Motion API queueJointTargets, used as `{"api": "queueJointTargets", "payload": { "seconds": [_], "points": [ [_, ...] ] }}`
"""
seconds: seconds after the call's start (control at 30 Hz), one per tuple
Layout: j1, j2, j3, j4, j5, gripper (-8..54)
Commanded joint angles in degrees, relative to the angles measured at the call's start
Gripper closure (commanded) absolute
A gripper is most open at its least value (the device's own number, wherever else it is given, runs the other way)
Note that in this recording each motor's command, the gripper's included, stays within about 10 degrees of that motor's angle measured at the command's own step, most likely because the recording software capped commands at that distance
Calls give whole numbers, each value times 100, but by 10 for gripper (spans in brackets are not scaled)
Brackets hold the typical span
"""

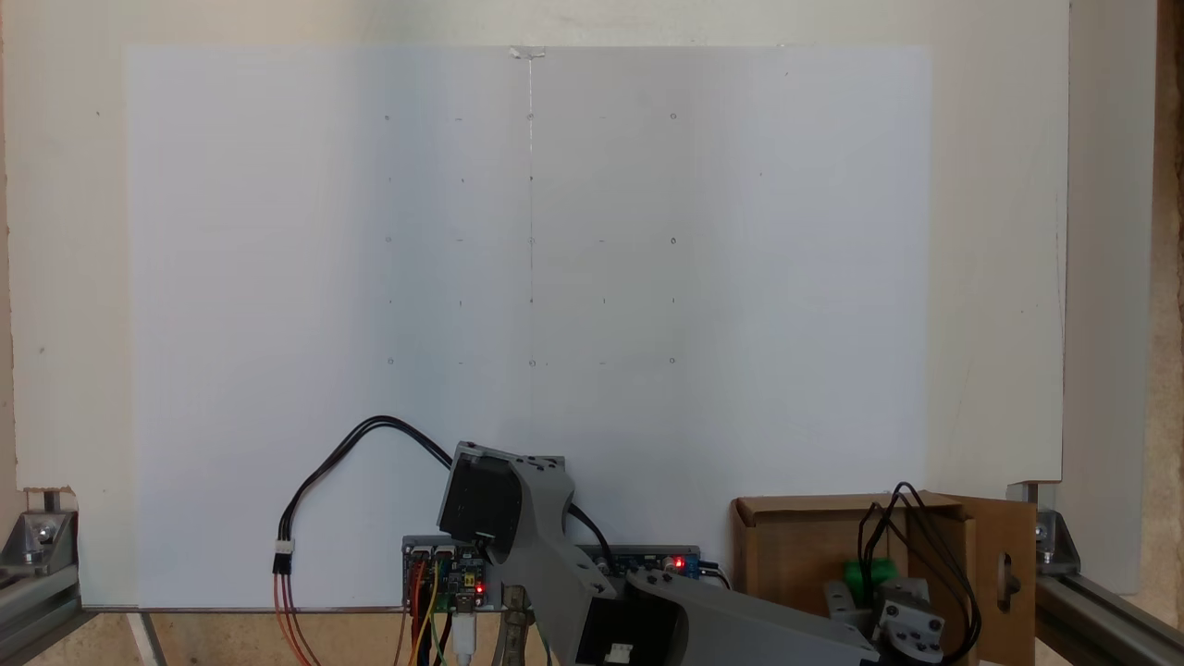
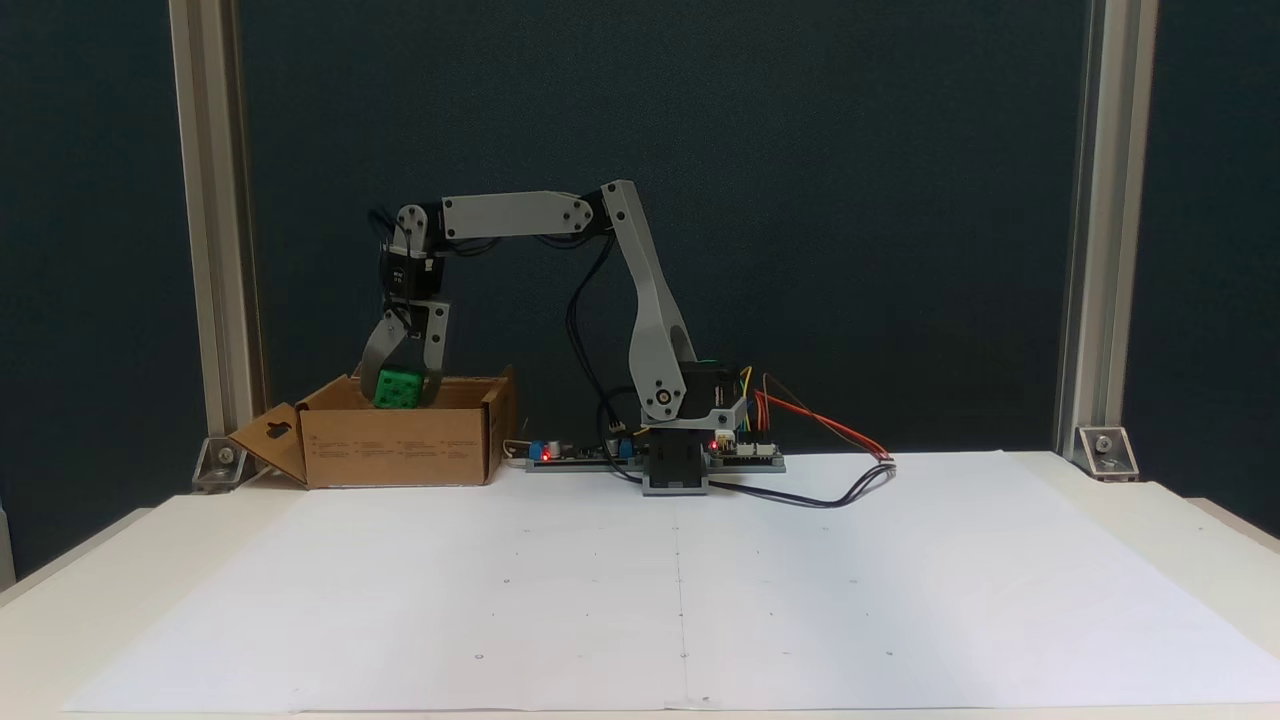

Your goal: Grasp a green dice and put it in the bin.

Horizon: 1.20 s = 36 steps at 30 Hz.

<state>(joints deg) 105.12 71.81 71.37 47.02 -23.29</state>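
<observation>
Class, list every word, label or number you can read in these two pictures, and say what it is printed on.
None can be read.
Box: faint print lines on its front wall, too small and blurred.
Servo above the end effector: a small label, blurred.
Paper sheet: only dots and ticks, no text.

Upper arm leans up and leftward, forearm reaches level, wrist bent straight down; the end effector (image 2: 400, 392) points downward, its fingers clasped on the green dice (image 2: 398, 387).
</observation>
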Motion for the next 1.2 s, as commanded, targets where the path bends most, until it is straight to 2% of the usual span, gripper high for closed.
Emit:
{"api": "queueJointTargets", "payload": {
  "seconds": [0.0,0.07,0.17,0.27,0.57,0.73,0.97,1.17],
  "points": [
    [44,35,-396,-70,-396,98],
    [18,26,-396,-123,-396,16],
    [-70,35,-396,-387,-343,11],
    [-264,220,-615,-536,237,11],
    [-3215,2329,-984,-861,2355,15],
    [-5289,2839,-914,-853,2382,13],
    [-8189,3067,-800,-870,2382,12],
    [-10650,3771,677,-1178,2408,11]
  ]
}}
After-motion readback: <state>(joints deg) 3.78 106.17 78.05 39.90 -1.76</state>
